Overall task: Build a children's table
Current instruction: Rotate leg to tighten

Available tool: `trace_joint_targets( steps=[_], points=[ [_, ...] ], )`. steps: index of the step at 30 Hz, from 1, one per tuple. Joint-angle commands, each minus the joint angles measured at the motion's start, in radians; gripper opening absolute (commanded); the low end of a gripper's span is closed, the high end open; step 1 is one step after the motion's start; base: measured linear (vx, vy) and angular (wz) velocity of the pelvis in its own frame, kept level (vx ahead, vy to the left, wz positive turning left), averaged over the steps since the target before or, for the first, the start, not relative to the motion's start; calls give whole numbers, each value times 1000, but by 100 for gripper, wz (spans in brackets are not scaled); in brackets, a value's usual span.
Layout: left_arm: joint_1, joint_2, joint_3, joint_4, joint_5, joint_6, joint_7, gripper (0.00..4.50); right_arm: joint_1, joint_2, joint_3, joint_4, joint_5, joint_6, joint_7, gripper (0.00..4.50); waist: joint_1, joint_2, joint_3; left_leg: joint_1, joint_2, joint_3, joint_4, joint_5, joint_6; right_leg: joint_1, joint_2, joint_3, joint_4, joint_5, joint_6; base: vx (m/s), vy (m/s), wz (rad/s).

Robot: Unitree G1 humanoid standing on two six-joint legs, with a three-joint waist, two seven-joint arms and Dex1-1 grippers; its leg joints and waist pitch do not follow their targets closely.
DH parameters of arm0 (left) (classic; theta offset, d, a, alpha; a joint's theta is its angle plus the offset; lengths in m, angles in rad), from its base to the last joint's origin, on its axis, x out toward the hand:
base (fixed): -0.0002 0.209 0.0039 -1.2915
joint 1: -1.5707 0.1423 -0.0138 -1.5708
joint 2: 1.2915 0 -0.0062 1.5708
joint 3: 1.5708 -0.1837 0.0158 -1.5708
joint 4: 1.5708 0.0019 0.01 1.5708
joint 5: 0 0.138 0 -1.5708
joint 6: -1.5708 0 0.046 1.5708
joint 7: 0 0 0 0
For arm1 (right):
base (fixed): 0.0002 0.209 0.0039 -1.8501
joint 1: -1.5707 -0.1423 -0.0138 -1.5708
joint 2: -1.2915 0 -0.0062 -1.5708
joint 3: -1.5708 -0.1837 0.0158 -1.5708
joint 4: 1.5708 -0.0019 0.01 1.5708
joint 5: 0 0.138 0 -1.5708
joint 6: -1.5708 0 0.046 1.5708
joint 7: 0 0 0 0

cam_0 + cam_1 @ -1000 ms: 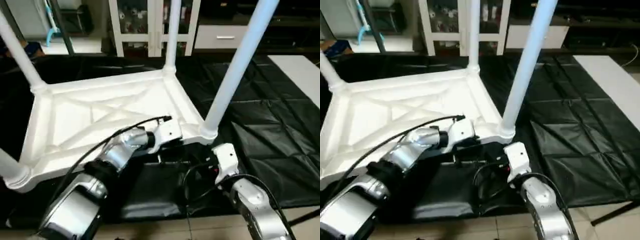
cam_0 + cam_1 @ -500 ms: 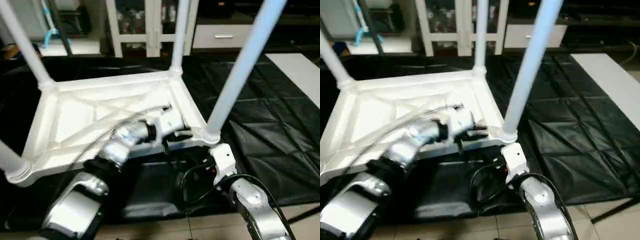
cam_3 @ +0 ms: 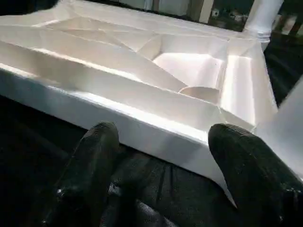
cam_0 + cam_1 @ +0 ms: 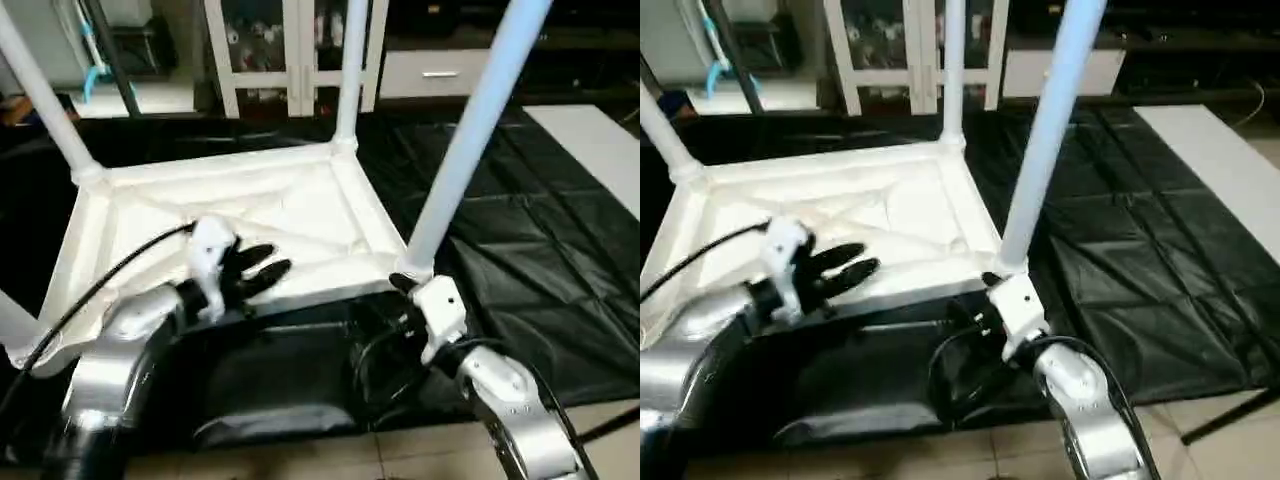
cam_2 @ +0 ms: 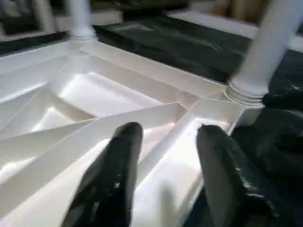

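The table top (image 4: 250, 215) is lying upside down on the black sheet (image 4: 540, 260), with its ribs showing. Long white legs are sticking up from its corners. One near leg (image 4: 462, 140) is standing right by the right gripper (image 3: 161, 161). That gripper's fingers are standing wide apart, holding nothing, just in front of the top's near edge. The left gripper (image 4: 255, 270) is hovering over the ribs, and its fingers (image 5: 118, 156) are apart too, with nothing between them.

The table is probably light, hard plastic, stiff and a bit slippery. The thin edge or a rib looks best for pinching. The round legs may slide in the fingers. The near left corner is partly hidden, so its leg is hard to judge.
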Motion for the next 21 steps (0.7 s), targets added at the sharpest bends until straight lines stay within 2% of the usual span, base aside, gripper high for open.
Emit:
trace_joint_targets(
  steps=[1, 2, 3, 4, 5, 6, 7, 8, 9, 10, 11, 13, 14, 15, 16, 17, 18, 19, 20, 21],
  points=[
    [33, -15, 29, -33, 55, 12, 97, 253, 8, 0, -22, -12, 19, 2, -2, 340, -5, 9, -46, 10, 13, -1, -80, -419, 6, 30, -13, 17, -80, -382, -132, 0, 0, 0],
    [59, -24, 53, -46, 93, 39, 172, 253, 11, 0, -27, -2, 20, -1, -4, 340, -7, 7, -45, 8, 10, -2, -79, -419, 6, 31, -12, 17, -80, -388, -126, 0, 0, 0],
    [59, -24, 53, -46, 93, 39, 172, 267, 11, 0, -27, -2, 20, -1, -4, 340, -8, 14, -45, 7, 10, -4, -80, -422, 4, 31, -11, 15, -81, -391, -116, 0, 0, 0],
    [83, -32, 72, -63, 125, 71, 240, 274, 14, -1, -30, 8, 18, -5, -5, 340, -6, 15, -46, 7, 6, -5, -77, -422, 5, 31, -11, 15, -82, -407, -105, 0, 0, 0],
    [111, -36, 86, -88, 154, 117, 309, 283, 15, -3, -27, 16, 11, -6, -2, 340, -6, 49, -46, 11, 9, -8, -80, -429, -5, 31, -11, 15, -76, -386, -111, 0, 0, 0],
    [117, -66, 124, -84, 158, 124, 371, 283, 8, -7, -12, 12, 6, 15, 10, 340, -15, 28, -44, 4, 3, -8, -77, -436, 3, 34, -6, 9, -84, -394, -107, 0, 0, 0],
    [124, -83, 133, -86, 166, 120, 393, 283, 9, -10, -9, 12, 4, 12, 15, 340, -17, 25, -45, 4, 2, -9, -76, -436, 4, 34, -6, 8, -84, -399, -107, 0, 0, 0],
    [130, -90, 138, -85, 171, 119, 405, 283, 9, -11, -6, 10, 2, 10, 17, 340, -16, 34, -46, 6, 1, -10, -75, -437, 6, 33, -7, 8, -85, -402, -108, 0, 0, 0],
    [143, -93, 131, -89, 177, 124, 405, 283, 10, -15, -11, 6, -6, 12, 7, 340, -19, 17, -46, 3, 2, -8, -73, -430, 18, 31, -7, 8, -90, -411, -109, 0, 0, 0],
    [155, -99, 119, -98, 183, 131, 406, 283, 11, -19, -23, 0, -8, 13, -3, 340, -15, 23, -45, 1, 2, -10, -74, -419, 24, 32, -10, 9, -88, -424, -109, 0, 0, 0],
    [167, -104, 107, -113, 183, 138, 403, 283, 10, -16, -43, -7, -4, 13, -23, 340, -13, 15, -47, -2, 3, -11, -74, -403, 28, 32, -12, 10, -85, -432, -105, 0, 0, 0],
    [214, -126, 83, -174, 171, 163, 409, 283, 8, -5, -101, -31, 18, -2, -65, 340, -15, 13, -48, -4, 8, -10, -75, -378, 30, 32, -13, 13, -85, -403, -108, 0, 0, 0],
    [243, -144, 75, -208, 171, 175, 424, 283, 6, -5, -131, -42, 37, -9, -73, 340, -14, 16, -48, -5, 9, -11, -75, -373, 30, 33, -13, 13, -83, -392, -109, 0, 0, 0],
    [269, -158, 71, -232, 174, 181, 440, 283, 4, -8, -152, -50, 56, -12, -69, 340, -16, 13, -48, -3, 12, -10, -75, -376, 32, 32, -11, 13, -82, -372, -110, 0, 0, 0],
    [295, -166, 72, -241, 183, 177, 454, 283, 3, -13, -163, -54, 79, -9, -52, 340, -18, 9, -48, -6, 9, -9, -75, -382, 36, 33, -9, 11, -81, -375, -105, 0, 0, 0],
    [295, -166, 72, -241, 183, 177, 454, 283, 3, -13, -163, -54, 79, -9, -52, 340, -19, 10, -47, -5, 8, -8, -74, -389, 37, 31, -9, 12, -84, -381, -100, 0, 0, 0],
    [318, -168, 72, -249, 190, 170, 471, 283, 6, -28, -155, -56, 90, 1, -18, 340, -23, -11, -49, -6, 6, -6, -70, -389, 44, 31, -5, 11, -86, -385, -88, 0, 0, 0],
    [343, -175, 85, -266, 204, 152, 498, 283, 10, -56, -133, -56, 89, 1, 34, 340, -18, -16, -50, -13, 7, -11, -74, -376, 50, 37, -10, 10, -78, -404, -78, 0, 0, 0],
    [350, -178, 89, -272, 209, 147, 508, 283, 11, -66, -126, -55, 88, 1, 52, 340, -19, -24, -47, -15, 8, -8, -72, -373, 53, 34, -11, 11, -86, -421, -70, 0, 0, 0],
    [367, -187, 107, -291, 218, 140, 528, 283, 10, -75, -120, -48, 90, 3, 71, 340, -25, -56, -49, -20, 9, -7, -70, -364, 58, 36, -12, 11, -88, -436, -59, 0, 0, 0]
  ],
)
